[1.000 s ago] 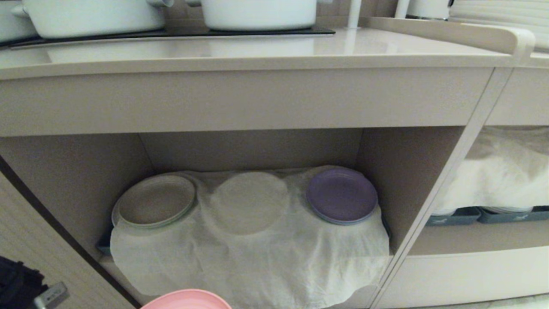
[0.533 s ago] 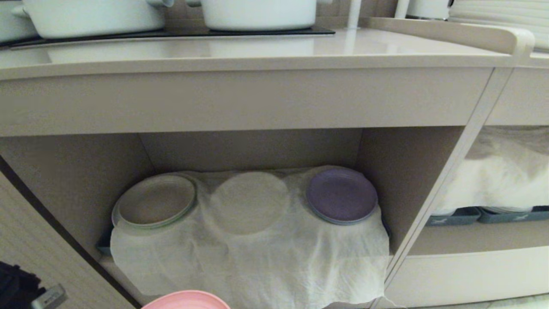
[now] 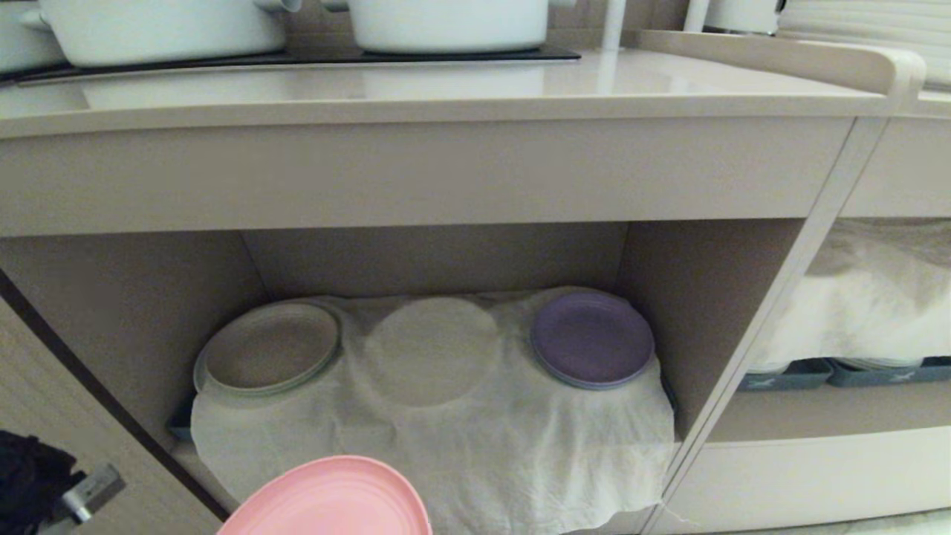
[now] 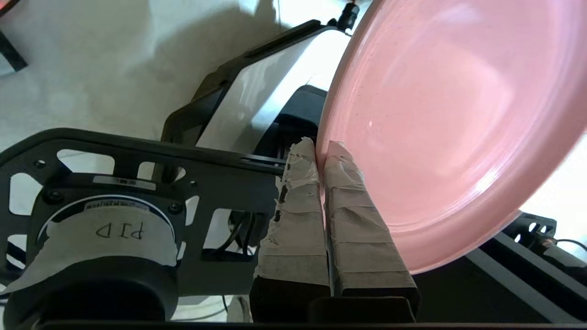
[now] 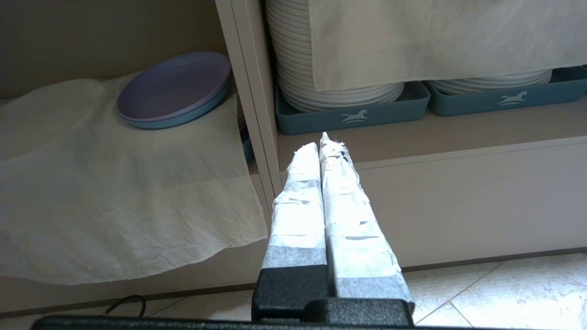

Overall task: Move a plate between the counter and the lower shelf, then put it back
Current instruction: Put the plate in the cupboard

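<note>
Plate (image 3: 330, 499), pink, is clamped at its rim by the left gripper (image 4: 321, 151) and held in the air in front of the lower shelf (image 3: 446, 438), resting on neither shelf nor counter (image 3: 446, 89); which leg of the transfer this is cannot be judged, and a set-down remains. Right gripper (image 5: 323, 142) parked low with fingers together, holding nothing. Shelf cloth is wrinkled, with a purple plate (image 3: 592, 338) and pale plates (image 3: 271, 347) at the back; white pots (image 3: 446, 22) stand on the counter.

Lower shelf (image 3: 669, 282) — wrinkled white cloth (image 3: 446, 446), purple plate (image 3: 592, 338) and pale plates (image 3: 271, 347) on it.
</note>
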